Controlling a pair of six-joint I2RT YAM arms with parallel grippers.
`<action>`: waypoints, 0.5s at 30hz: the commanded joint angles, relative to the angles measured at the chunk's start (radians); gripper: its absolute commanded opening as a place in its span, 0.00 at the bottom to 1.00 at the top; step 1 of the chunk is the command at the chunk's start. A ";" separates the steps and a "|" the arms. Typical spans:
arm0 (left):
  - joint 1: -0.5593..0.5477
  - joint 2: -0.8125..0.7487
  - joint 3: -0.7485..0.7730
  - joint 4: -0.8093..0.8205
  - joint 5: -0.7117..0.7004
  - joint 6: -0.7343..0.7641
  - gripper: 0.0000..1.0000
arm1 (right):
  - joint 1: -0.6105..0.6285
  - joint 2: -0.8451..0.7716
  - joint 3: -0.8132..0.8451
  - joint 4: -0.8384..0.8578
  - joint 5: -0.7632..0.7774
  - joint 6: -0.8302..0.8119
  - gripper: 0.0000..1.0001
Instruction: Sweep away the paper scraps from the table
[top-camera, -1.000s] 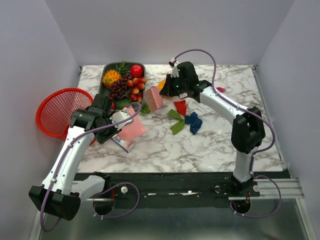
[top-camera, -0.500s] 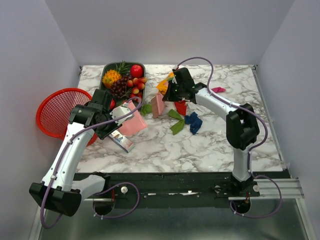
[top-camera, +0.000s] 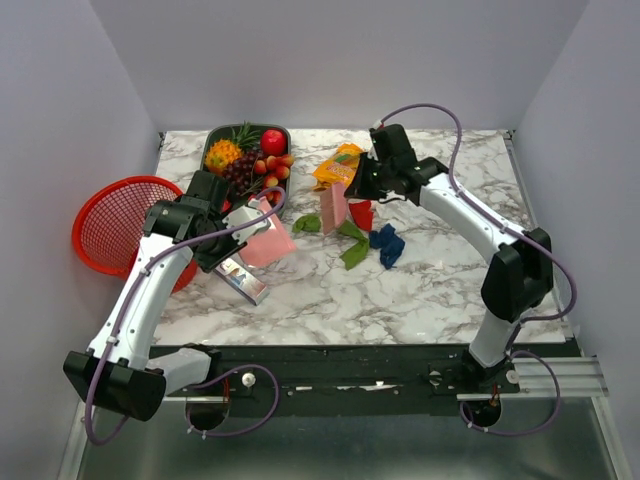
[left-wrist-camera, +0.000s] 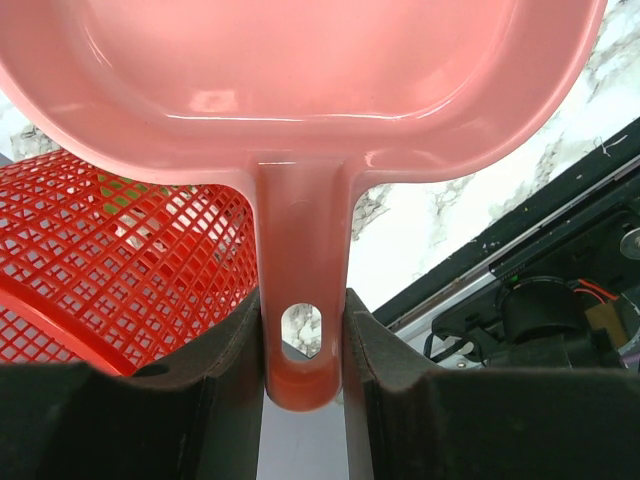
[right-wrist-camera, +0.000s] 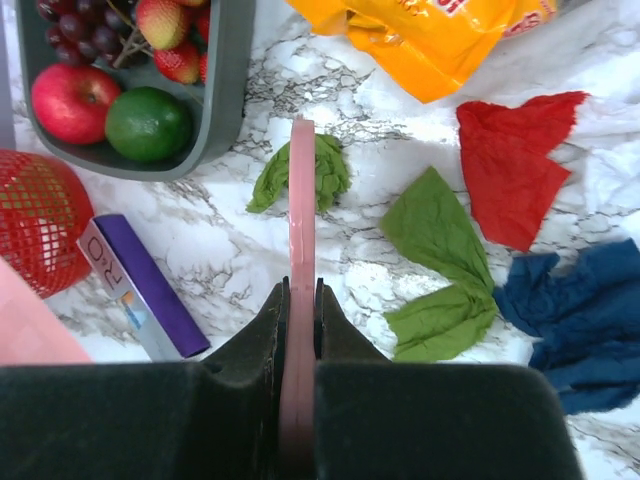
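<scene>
The paper scraps lie mid-table (top-camera: 420, 290): a small green one (top-camera: 307, 223), a red one (top-camera: 361, 213), a larger green one (top-camera: 352, 243) and a blue one (top-camera: 387, 243). My right gripper (top-camera: 352, 190) is shut on a pink brush (top-camera: 333, 207), which stands between the small green scrap (right-wrist-camera: 322, 170) and the others. The wrist view shows the brush (right-wrist-camera: 301, 220) edge-on in my right gripper (right-wrist-camera: 301, 300). My left gripper (top-camera: 228, 232) is shut on the pink dustpan (top-camera: 264, 243), left of the scraps. Its handle (left-wrist-camera: 303, 330) sits between the fingers of my left gripper (left-wrist-camera: 303, 350).
An orange snack bag (top-camera: 338, 166) lies behind the brush. A dark fruit tray (top-camera: 210, 150) stands at the back left. A red mesh basket (top-camera: 120, 220) sits off the table's left edge. A purple and white box (top-camera: 243, 282) lies under the dustpan.
My right gripper has carried the brush to the right, so the small green scrap now lies on its left. The left arm and dustpan have shifted slightly.
</scene>
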 joint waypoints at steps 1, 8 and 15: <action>0.004 0.019 0.039 -0.134 0.009 -0.001 0.00 | -0.028 -0.047 -0.068 0.042 -0.068 0.035 0.01; 0.004 0.019 0.023 -0.128 0.033 0.002 0.00 | -0.028 0.067 -0.057 0.246 -0.372 -0.063 0.01; 0.020 0.013 0.008 -0.111 0.051 0.005 0.00 | -0.028 0.125 -0.123 0.292 -0.305 -0.017 0.01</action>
